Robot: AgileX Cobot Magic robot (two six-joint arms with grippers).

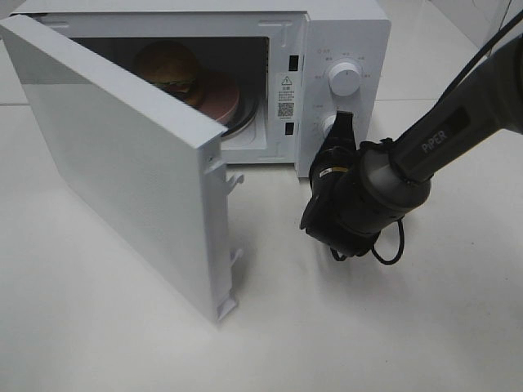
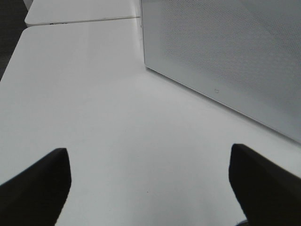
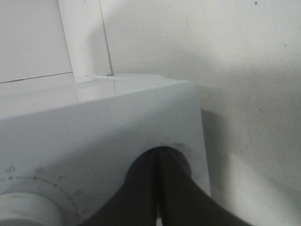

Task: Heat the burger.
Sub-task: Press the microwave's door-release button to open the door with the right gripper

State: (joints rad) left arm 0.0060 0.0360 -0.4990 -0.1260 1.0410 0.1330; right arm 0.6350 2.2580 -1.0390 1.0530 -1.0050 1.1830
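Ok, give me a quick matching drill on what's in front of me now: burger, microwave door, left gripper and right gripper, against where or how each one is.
Things:
1. burger
2. microwave door
3. left gripper
4. right gripper

States:
A. shut, tips at the lower dial
B. on the pink plate inside the microwave
C. swung open
D. open, above the table beside the door

Pairs: 1-B, 2-C, 3-D, 4-A.
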